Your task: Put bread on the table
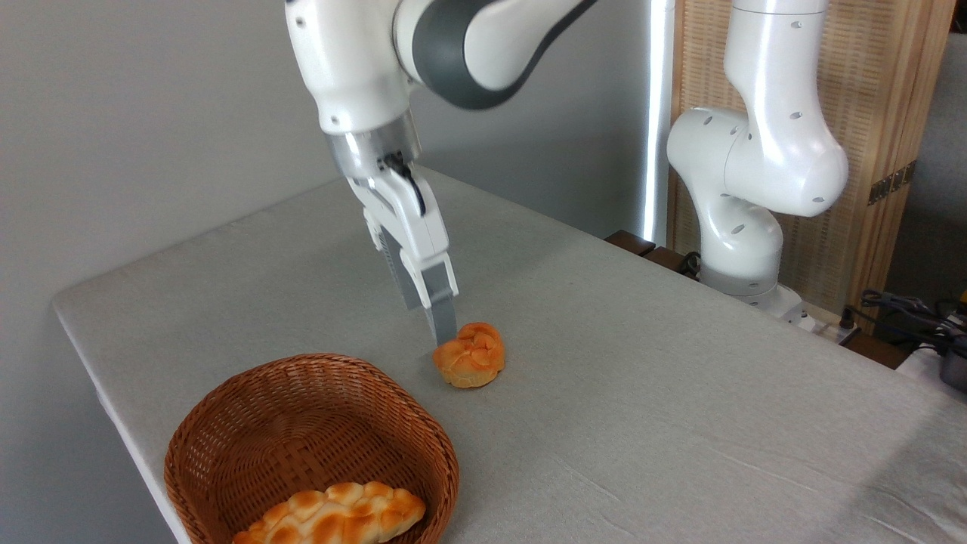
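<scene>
The bread (pixel 471 355), a small round knotted bun with a golden-orange crust, lies on the light grey table (pixel 642 378), just right of the basket's far rim. My gripper (pixel 440 330) hangs tilted just above and to the left of the bun, its fingertip beside the bun's upper left edge. The gripper is open and holds nothing. I see it side-on, with the far finger showing to the left of the near one.
A brown wicker basket (pixel 227 431) stands at the table's front left corner with a longer braided loaf (pixel 332 517) inside. The arm's white base (pixel 744 249) rises at the table's far right edge. Cables (pixel 906 310) lie at the far right.
</scene>
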`<control>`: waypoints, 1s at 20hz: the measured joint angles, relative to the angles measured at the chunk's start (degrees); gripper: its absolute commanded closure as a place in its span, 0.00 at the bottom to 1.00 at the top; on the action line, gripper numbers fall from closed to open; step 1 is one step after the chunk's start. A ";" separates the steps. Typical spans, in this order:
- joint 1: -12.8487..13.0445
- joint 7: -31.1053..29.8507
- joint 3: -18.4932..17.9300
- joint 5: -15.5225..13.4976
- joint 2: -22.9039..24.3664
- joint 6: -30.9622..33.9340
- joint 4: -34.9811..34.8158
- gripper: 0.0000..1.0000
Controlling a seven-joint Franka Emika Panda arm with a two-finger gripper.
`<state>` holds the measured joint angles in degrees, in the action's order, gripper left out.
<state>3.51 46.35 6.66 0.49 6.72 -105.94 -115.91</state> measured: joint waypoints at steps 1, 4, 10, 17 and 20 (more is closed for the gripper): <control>-0.07 -0.29 -0.62 -0.06 0.05 0.51 1.52 0.00; -0.23 -2.96 -1.83 -0.22 -0.15 1.98 5.63 0.00; -0.31 -4.28 -5.67 -2.47 -3.85 8.29 17.66 0.00; 1.77 -7.36 -8.41 -4.73 -6.07 11.15 24.43 0.00; 4.56 -8.04 -10.15 -4.73 -6.09 11.18 24.56 0.00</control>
<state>8.07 38.31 -3.49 -4.24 0.63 -94.76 -91.35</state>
